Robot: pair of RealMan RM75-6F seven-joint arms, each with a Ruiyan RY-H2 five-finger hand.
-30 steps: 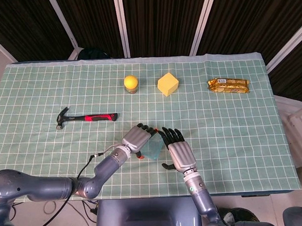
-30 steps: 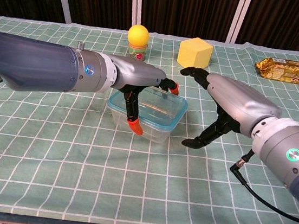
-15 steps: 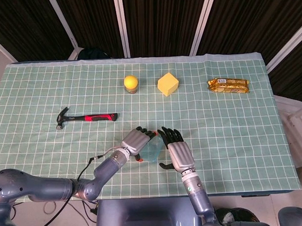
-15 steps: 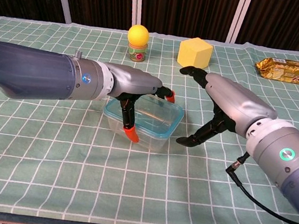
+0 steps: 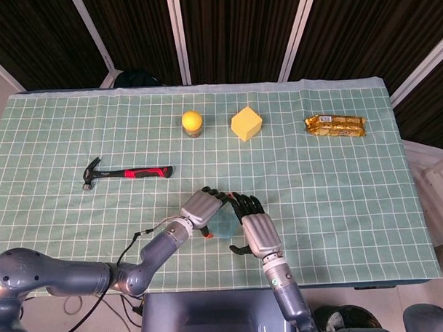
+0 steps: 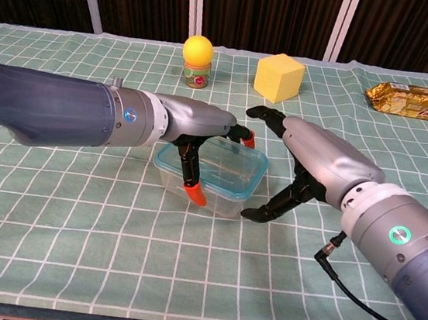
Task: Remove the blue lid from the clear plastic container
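Observation:
The clear plastic container [image 6: 223,184] with its blue lid [image 6: 239,161] stands on the green checked cloth near the front middle; in the head view the container [image 5: 223,226] shows between both hands. My left hand [image 6: 196,124] [image 5: 201,208] lies over the left part of the lid and grips the container, thumb down the front wall, orange fingertips past the far edge. My right hand [image 6: 312,156] [image 5: 257,229] is open at the container's right end, fingers arched above the lid's right edge and thumb low by the front right corner. Contact there cannot be made out.
A hammer [image 5: 127,173] lies to the left. At the back stand a yellow ball on a small jar [image 6: 198,51], a yellow cube [image 6: 279,76] and a gold snack packet [image 6: 414,102]. A black cable [image 6: 356,273] trails from my right wrist.
My right hand has moved left, closing up on the container's right end. My left hand keeps its hold; the container has shifted only slightly.

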